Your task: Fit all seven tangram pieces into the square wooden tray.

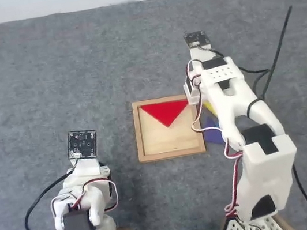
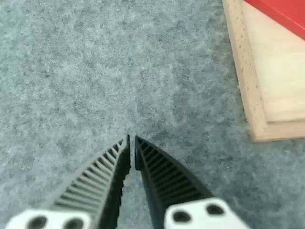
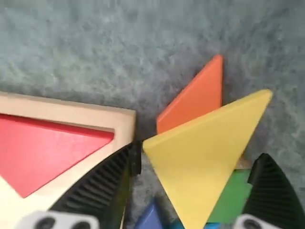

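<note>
At the grey table (image 1: 48,79), with right jaws spread wide around a yellow triangle (image 3: 200,162), one touching its corner, atop an orange piece (image 3: 198,98) and a green piece (image 3: 233,198) just beside the square wooden tray (image 1: 138,132). In the tray's far half, a red triangle (image 1: 166,112). Off the tray's other side, with left jaws all but closed on nothing, low over the table.

Soft, even light; shadows seemingly faint.

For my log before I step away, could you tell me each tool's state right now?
Left tool: closed, empty.
Right tool: open, straddling the yellow triangle.
</note>
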